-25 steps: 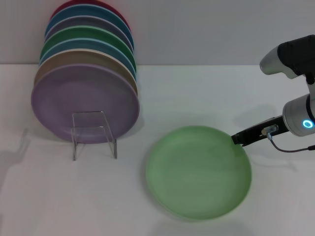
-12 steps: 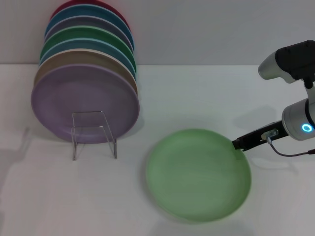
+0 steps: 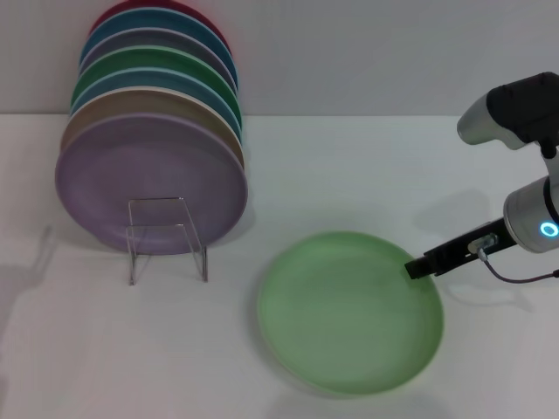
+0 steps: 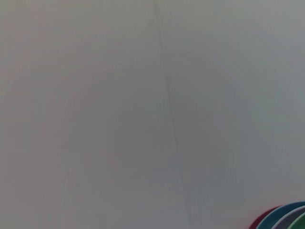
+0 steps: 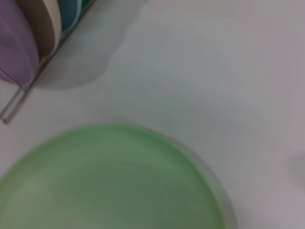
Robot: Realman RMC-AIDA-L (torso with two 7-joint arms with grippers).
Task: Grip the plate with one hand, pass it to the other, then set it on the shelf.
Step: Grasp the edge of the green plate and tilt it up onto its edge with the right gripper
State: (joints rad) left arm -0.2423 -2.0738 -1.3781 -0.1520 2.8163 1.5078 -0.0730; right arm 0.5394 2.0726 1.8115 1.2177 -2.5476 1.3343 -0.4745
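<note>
From the head camera, the pale green plate (image 3: 350, 314) lies flat on the white table (image 3: 367, 175), and everything else sits around it. The right gripper (image 3: 417, 267) reaches in from the plate's right side, its slim black fingers (image 3: 441, 258) ending right at the plate's rim; whether they are pinched on the rim or only touching it I cannot tell. Behind the fingers, farther from the plate, the grey wrist shows a glowing blue ring (image 3: 548, 230), and a thin cable (image 3: 515, 278) loops below it. Off to the plate's left and a little farther back stands the small wire shelf (image 3: 166, 236), apart from the plate. Leaning on that shelf is a row of upright plates (image 3: 153, 131), the front one a lilac plate (image 3: 148, 183).

The left wrist camera shows almost nothing but a plain grey wall (image 4: 143, 105), with the coloured edges of the upright plates (image 4: 281, 217) just peeking into one corner. The left gripper itself is not seen in any view, and the green plate is not in this one.

The right wrist camera looks down on the green plate (image 5: 109, 181), which fills the near part of the picture. Beyond it, across bare table (image 5: 214, 71), are the wire shelf's frame (image 5: 28, 90) and the lilac plate's (image 5: 14, 52) edge. This arm's own fingers do not show here.
</note>
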